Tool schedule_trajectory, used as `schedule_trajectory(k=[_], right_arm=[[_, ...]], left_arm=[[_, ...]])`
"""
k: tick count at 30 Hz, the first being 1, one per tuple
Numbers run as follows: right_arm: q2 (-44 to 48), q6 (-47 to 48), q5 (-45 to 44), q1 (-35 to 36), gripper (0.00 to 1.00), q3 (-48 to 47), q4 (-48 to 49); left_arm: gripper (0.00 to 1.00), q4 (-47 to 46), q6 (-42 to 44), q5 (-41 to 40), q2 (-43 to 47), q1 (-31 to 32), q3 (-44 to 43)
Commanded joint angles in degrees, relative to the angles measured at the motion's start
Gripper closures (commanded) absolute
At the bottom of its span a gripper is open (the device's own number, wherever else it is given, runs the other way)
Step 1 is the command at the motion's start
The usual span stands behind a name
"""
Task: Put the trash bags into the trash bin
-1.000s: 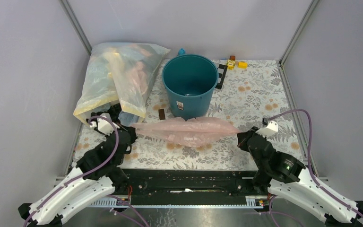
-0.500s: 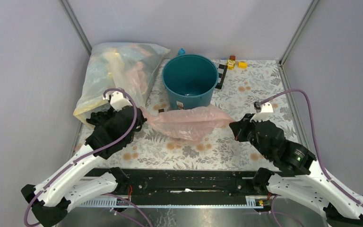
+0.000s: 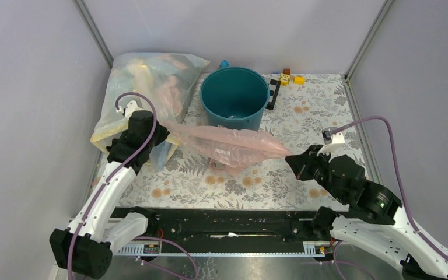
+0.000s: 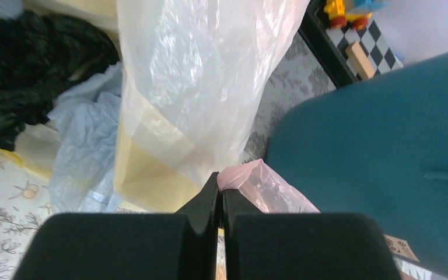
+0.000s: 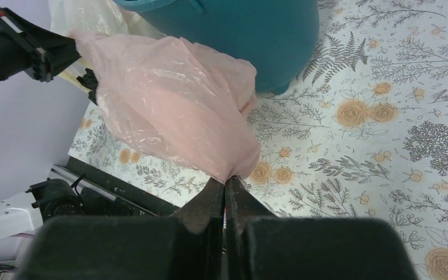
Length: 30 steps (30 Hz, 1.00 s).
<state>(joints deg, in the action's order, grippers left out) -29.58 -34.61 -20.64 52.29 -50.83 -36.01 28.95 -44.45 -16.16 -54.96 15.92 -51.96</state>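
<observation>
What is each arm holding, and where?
Both hold the pink trash bag: left gripper pinches its left end, right gripper its right end, jaws shut on the plastic.

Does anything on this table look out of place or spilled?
Nothing is spilled. Only the small toy blocks by the checkered strip, beyond the trash bin, look out of place.

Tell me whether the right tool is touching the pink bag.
Touching. The right wrist view shows the right tool shut on the gathered end of the pink bag, with the film pinched between its tips.
</observation>
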Motion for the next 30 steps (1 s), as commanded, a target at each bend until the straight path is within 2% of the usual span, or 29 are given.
schedule_trajectory(k=[1,7,9,11,12,15,19,22,24,30], right_arm=[[1.1,0.2,1.3,0.2,0.97,1.6,-0.1],[-3.4,4.1,16.9,0.1,0.94,4.6,5.3],[-4.8,5.5,21.1,0.2,0.79,5.6,6.7],[-5.8,5.9,22.1,0.2,0.5,6.6,7.0],[-6.1,5.5,21.2,0.2,0.42,7.0,6.7],[-6.2,2.9,13.4,0.2,0.25,8.2,6.2],[-6.2,0.4,7.6,0.2,0.02,9.9,7.1],[-6.3,-2.1,2.8,0.2,0.0,10.3,6.9],[-5.8,-3.8,-1.3,0.2,0.0,10.4,6.5],[-2.9,-7.4,-16.0,0.2,0.0,9.3,2.3]], left_arm=[[1.0,-5.9,-0.1,8.8,-0.9,-2.5,1.8],[1.0,-6.1,0.3,8.7,-1.6,-2.6,0.7],[1.0,-4.8,0.8,7.6,-1.0,-2.6,-0.9],[1.0,-3.8,1.5,7.2,-0.2,-2.6,-2.3],[1.0,-3.4,1.9,7.4,0.3,-2.6,-2.5],[1.0,-3.1,2.7,8.9,2.5,-2.6,-1.0],[0.94,-4.6,4.3,10.7,7.7,-2.6,4.2],[0.93,-4.4,4.6,11.0,11.3,-2.6,7.2],[0.93,-4.3,5.0,14.2,13.0,-2.6,8.8],[0.91,-9.4,4.2,38.3,15.2,-2.3,16.3]])
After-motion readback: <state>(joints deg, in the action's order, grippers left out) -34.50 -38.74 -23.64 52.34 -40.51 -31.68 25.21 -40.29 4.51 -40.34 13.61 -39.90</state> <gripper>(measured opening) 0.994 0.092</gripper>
